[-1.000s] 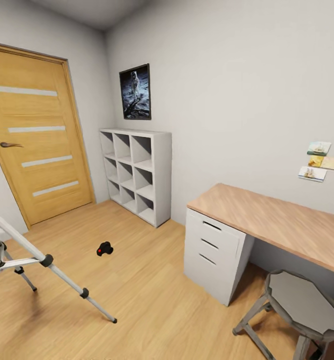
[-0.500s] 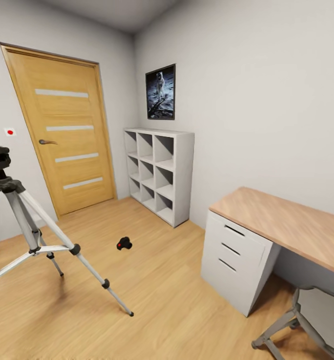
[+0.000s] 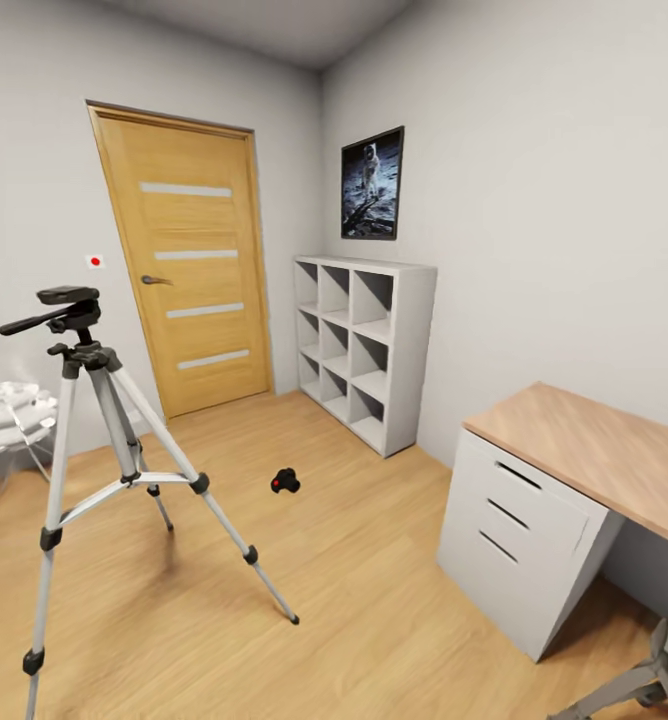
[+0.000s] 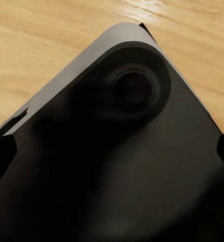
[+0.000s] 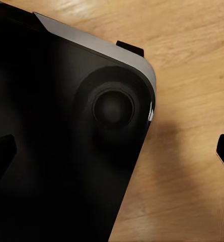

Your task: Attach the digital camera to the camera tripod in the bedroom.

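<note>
The digital camera (image 3: 285, 481), small and black with a red button, lies on the wood floor in the middle of the room. The camera tripod (image 3: 114, 420) stands to its left on spread silver legs, its black pan head (image 3: 66, 297) bare on top. The bedroom's low grey bed and skylight are out of view. In the left wrist view my left gripper (image 4: 112, 151) hangs open over my dark base, fingertips (image 4: 1, 154) far apart. My right gripper (image 5: 112, 151) is likewise open and empty above the base and floor.
A closed wooden door (image 3: 199, 280) is in the far wall. A white cube shelf (image 3: 369, 350) stands against the right wall, then a desk (image 3: 594, 450) with white drawers (image 3: 519, 530). A stool leg (image 3: 639, 685) shows at bottom right. A clear glassy object (image 3: 9, 415) sits far left.
The whole head view has swung left, so everything slid right in the picture. The tripod's pan head and full legs came into view. The camera and tripod themselves have not moved.
</note>
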Motion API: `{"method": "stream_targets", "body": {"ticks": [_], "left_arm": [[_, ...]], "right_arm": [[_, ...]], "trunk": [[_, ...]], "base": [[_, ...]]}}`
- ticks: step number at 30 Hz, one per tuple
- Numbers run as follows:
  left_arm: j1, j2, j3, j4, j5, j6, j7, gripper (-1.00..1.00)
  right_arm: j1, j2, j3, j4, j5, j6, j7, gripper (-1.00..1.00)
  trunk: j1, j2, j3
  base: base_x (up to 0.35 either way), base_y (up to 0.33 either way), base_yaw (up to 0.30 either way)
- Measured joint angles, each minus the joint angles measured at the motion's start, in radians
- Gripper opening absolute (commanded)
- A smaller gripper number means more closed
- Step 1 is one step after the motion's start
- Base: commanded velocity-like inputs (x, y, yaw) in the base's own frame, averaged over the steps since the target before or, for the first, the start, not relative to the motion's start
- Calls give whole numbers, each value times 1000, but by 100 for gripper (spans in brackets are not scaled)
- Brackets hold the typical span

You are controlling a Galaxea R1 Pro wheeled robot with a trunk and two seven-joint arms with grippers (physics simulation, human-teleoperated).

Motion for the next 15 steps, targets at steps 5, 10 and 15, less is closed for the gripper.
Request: {"method": "stream_targets", "body": {"ticks": [5, 10, 15], "left_arm": [[0, 0, 0, 0, 0, 0, 1, 100], [0, 0, 0, 1, 0, 0, 2, 100], [0, 0, 1, 1, 0, 0, 2, 100]], "right_arm": [[0, 0, 0, 0, 0, 1, 0, 100], [0, 0, 0, 0, 1, 1, 0, 100], [0, 0, 1, 0, 2, 0, 1, 100]], "trunk": [[0, 0, 0], [0, 0, 0], [0, 0, 0]], "base": [[0, 0, 281], [0, 0, 281], [0, 0, 283]]}}
